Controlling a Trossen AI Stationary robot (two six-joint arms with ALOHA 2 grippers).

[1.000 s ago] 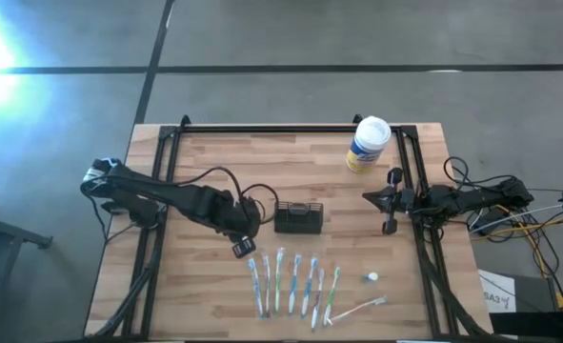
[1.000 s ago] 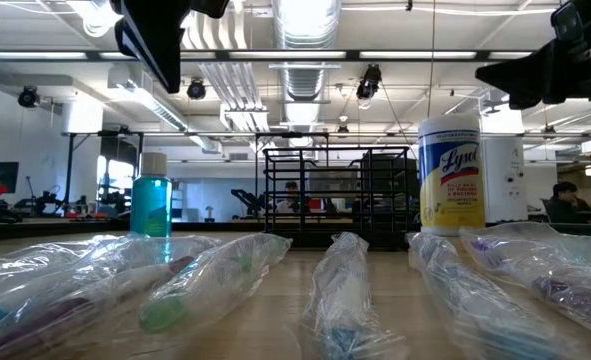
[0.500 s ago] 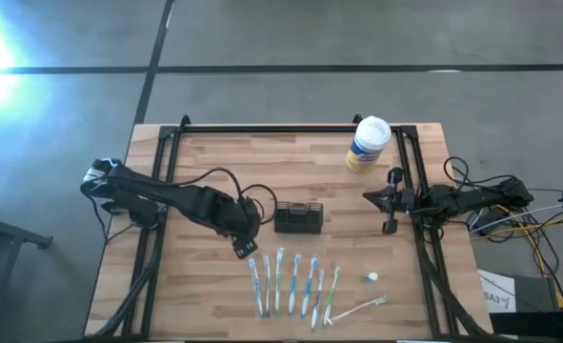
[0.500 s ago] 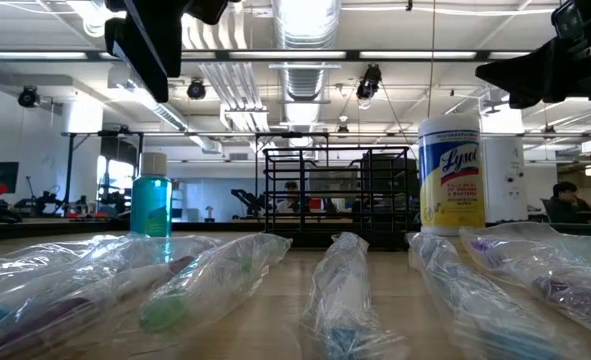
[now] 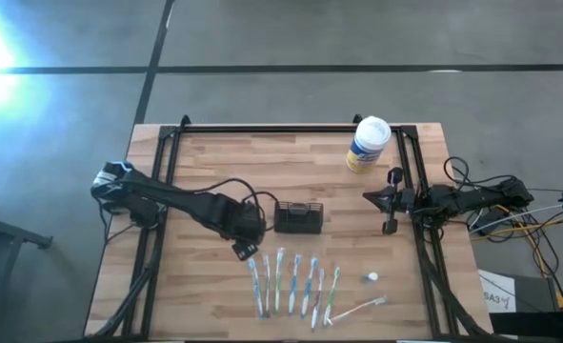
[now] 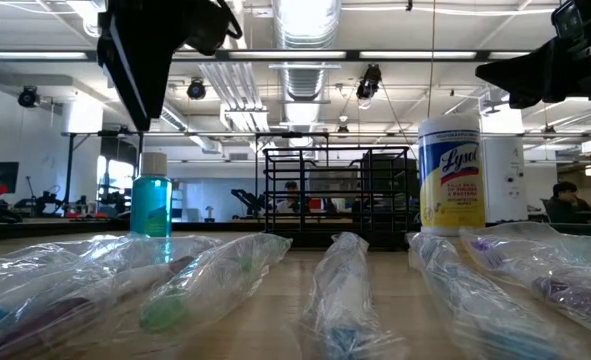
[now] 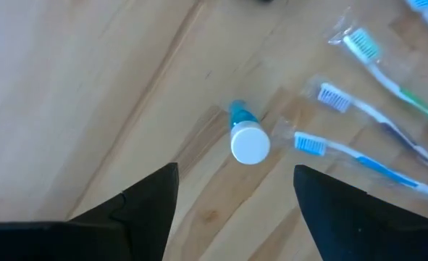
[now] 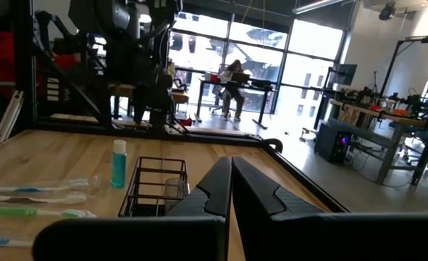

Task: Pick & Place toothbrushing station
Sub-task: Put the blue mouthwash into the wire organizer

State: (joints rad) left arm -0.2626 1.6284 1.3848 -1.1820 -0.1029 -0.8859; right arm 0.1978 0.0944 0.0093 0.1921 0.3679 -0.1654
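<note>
The toothbrushing station (image 5: 298, 217), a small black wire holder, stands on its base at the table's middle; the right wrist view shows it too (image 8: 156, 187). A small teal bottle with a white cap (image 7: 250, 143) stands upright to the left of it (image 6: 152, 205). My left gripper (image 7: 235, 168) hangs open above this bottle, pointing down and touching nothing (image 5: 246, 238). My right gripper (image 8: 230, 181) waits shut at the table's right edge (image 5: 367, 197).
Several toothbrushes in clear wrappers (image 5: 295, 284) lie in a row near the front edge, with one more lying crosswise (image 5: 357, 307). A white canister with a yellow label (image 5: 368, 144) stands at the far right. The table's far left is bare wood (image 5: 262, 162).
My left gripper has come down toward the teal bottle. The bottle, the station and the toothbrushes have stayed where they were.
</note>
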